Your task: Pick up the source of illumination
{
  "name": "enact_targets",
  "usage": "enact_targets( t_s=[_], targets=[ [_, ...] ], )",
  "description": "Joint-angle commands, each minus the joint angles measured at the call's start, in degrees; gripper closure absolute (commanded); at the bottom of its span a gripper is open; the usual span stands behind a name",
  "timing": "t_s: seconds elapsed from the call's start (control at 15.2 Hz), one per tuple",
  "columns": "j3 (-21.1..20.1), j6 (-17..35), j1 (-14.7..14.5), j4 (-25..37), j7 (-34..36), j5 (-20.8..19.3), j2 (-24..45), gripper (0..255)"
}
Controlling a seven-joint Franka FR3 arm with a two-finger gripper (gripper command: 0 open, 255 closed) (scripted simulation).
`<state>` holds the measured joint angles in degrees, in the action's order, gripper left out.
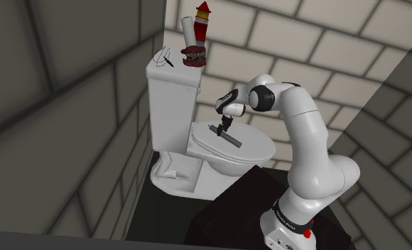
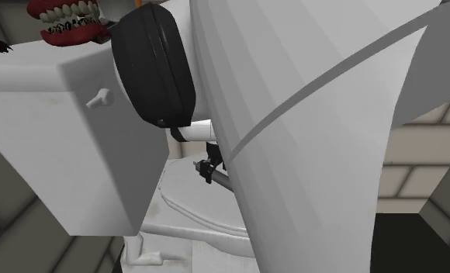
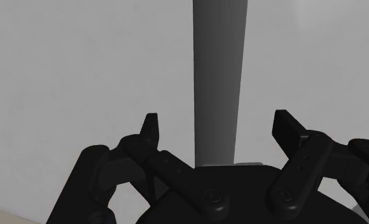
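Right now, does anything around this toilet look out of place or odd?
Yes. A dark grey cylinder lies on the closed toilet lid, untouched between the fingers of the open gripper. On the tank stand false teeth and a red-and-yellow rocket-shaped thing, odd for a bathroom. Nothing looks spilled or broken.

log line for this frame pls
phase: pre-grasp | hand: open, straddling grey flashlight | flashlight: lying on toilet lid | hold: not yet

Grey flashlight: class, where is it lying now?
In the shoulder view the grey flashlight lies on the closed toilet lid, right under the gripper, between its open fingers.
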<state>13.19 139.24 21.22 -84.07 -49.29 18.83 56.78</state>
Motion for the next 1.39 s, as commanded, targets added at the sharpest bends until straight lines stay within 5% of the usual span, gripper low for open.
enact_targets(
  t_s=[0.0, 0.07, 0.13, 1.32],
  targets=[
    [-0.17, 0.14, 0.23, 1.17, 0.02, 0.08, 1.26, 0],
    [-0.17, 0.14, 0.23, 1.16, 0.02, 0.08, 1.26, 0],
    [-0.17, 0.06, 0.27, 1.33, 0.01, 0.07, 1.35, 255],
    [0.98, -2.78, -0.69, -1.77, 0.41, -0.76, -4.51, 255]
  ],
)
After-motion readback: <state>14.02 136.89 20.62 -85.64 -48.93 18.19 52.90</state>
